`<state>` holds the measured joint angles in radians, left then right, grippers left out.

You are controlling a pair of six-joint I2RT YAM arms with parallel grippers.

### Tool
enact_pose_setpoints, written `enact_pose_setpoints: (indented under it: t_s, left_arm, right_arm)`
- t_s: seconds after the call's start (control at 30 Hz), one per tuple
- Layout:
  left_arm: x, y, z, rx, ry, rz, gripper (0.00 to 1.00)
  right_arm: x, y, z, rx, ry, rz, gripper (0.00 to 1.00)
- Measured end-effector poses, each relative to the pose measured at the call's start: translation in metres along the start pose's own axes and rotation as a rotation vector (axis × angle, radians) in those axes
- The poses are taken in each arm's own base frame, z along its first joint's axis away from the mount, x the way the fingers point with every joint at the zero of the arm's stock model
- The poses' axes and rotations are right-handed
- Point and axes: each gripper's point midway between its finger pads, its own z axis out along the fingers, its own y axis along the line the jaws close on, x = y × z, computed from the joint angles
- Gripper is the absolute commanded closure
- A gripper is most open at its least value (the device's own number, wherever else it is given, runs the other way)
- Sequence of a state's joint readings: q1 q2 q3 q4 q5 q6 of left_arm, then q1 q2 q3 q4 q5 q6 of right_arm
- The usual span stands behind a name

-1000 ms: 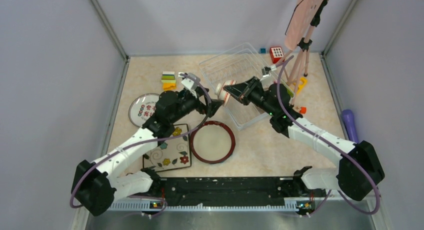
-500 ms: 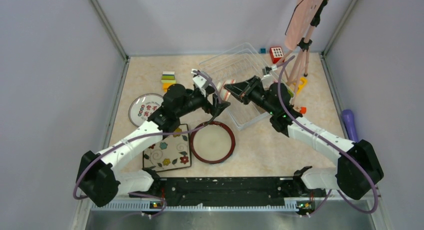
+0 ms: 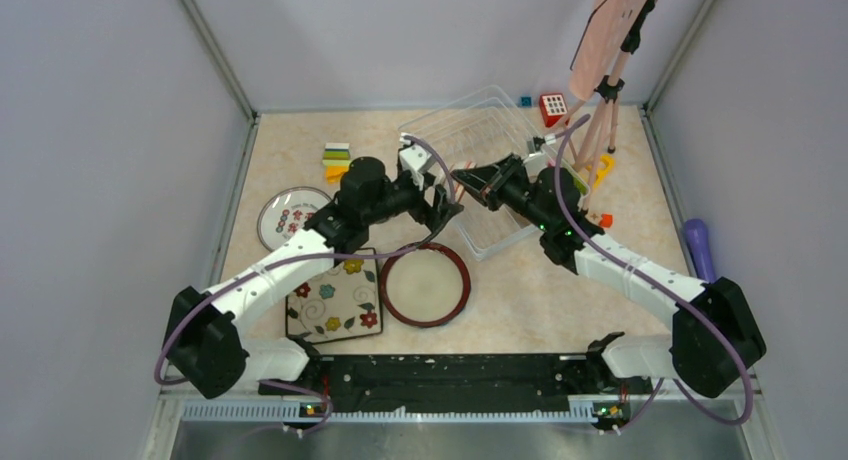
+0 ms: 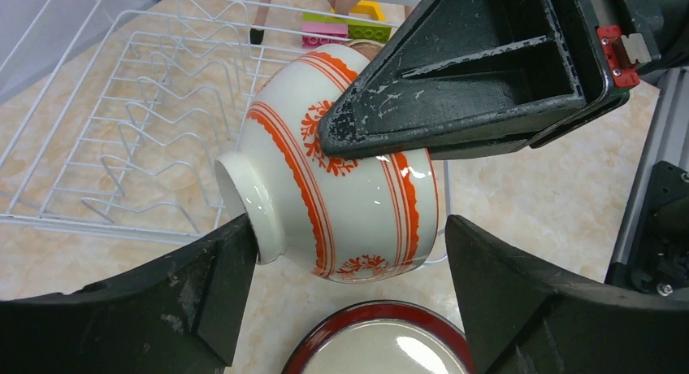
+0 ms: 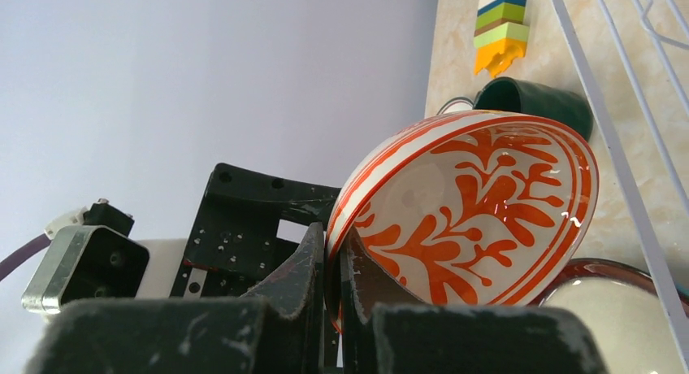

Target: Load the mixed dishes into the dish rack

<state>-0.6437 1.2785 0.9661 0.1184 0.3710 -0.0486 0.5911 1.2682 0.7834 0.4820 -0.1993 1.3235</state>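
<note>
My right gripper [image 3: 468, 178] is shut on the rim of the orange-patterned white bowl [image 3: 452, 185], holding it tilted in the air at the near-left corner of the white wire dish rack [image 3: 487, 128]. In the right wrist view its fingers [image 5: 313, 264] pinch the bowl's wall [image 5: 479, 203]. My left gripper [image 4: 349, 237] is open, with one jaw on each side of the bowl [image 4: 341, 195]; the left finger is at the bowl's foot. The red-rimmed cream plate [image 3: 425, 284] lies below. The teal mug [image 5: 532, 102] stands upright to the left of the bowl.
The square floral plate [image 3: 335, 302] and the white red-marked plate [image 3: 285, 215] lie at the left. A stack of coloured blocks [image 3: 337, 160] stands behind them. A red toy cube [image 3: 553, 107], a tripod [image 3: 605, 110] and a purple object [image 3: 697, 245] are at the right.
My left arm has swung right and back, bringing its open jaws around the bowl. My right gripper has held the bowl almost still.
</note>
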Motion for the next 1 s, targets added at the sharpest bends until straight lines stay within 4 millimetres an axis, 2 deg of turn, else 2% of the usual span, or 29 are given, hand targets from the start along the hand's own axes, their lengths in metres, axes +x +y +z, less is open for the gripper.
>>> enact_pose_setpoints:
  t_s: [0.03,0.07,0.23,0.27,0.3,0.47,0.7,1.0]
  left_arm:
    - [0.002,-0.001,0.001,-0.001,0.01,0.005,0.16]
    - [0.004,0.0,0.001,-0.003,0.017,0.009,0.26]
    - [0.008,0.001,0.001,-0.013,0.036,0.036,0.85]
    - [0.008,0.001,0.002,-0.013,0.039,0.042,0.96]
    - [0.009,0.002,0.002,-0.016,0.046,0.048,1.0]
    - [0.017,0.005,0.008,-0.021,0.077,0.078,1.0]
    - [0.033,0.008,0.019,-0.016,0.114,0.104,1.0]
    - [0.056,0.019,0.041,-0.027,0.142,0.114,1.0]
  right_arm:
    - [0.0,-0.002,0.0,0.004,-0.002,0.001,1.0]
    - [0.0,-0.004,0.0,0.009,-0.001,0.004,1.0]
    - [0.001,-0.008,0.0,0.02,-0.005,0.011,0.99]
    - [0.0,-0.009,0.0,0.02,-0.008,0.011,0.93]
    - [0.0,-0.01,0.0,0.022,-0.009,0.011,0.86]
    - [-0.003,-0.017,-0.001,0.044,-0.027,0.003,0.71]
    - [-0.008,-0.037,-0.007,0.085,-0.046,-0.001,0.66]
    - [-0.027,-0.058,-0.015,0.12,-0.101,-0.01,0.35]
